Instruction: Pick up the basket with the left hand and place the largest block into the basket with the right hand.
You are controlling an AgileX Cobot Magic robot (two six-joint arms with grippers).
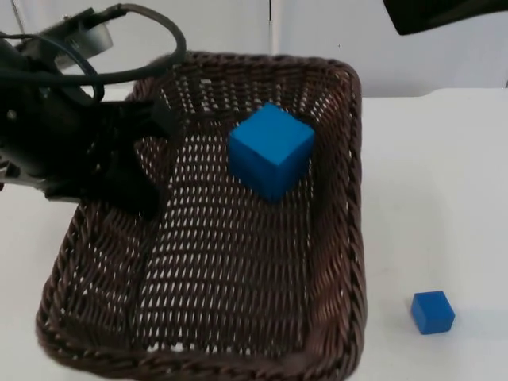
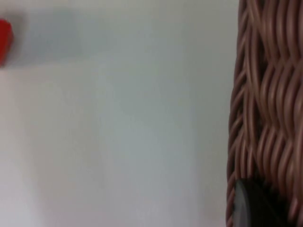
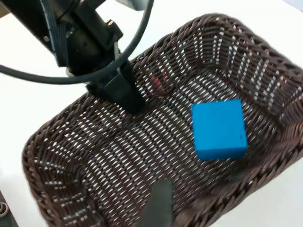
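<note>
A brown wicker basket [image 1: 333, 238] takes up most of the top view. My left gripper [image 1: 147, 159] is shut on its left rim, one finger inside the wall and one outside. The large blue block [image 1: 271, 149] lies inside the basket toward its far right corner, free of both grippers. In the right wrist view the same block [image 3: 219, 128] rests on the woven floor, with the left gripper [image 3: 124, 92] clamped on the basket's rim [image 3: 42, 142]. The basket wall [image 2: 265, 94] stands close in the left wrist view. My right arm [image 1: 444, 12] hangs back at the top right, above the basket.
A small blue block [image 1: 432, 311] sits on the white table to the right of the basket. A red object [image 2: 4, 40] lies on the table beyond the basket's left side. The grey partition wall runs behind the basket.
</note>
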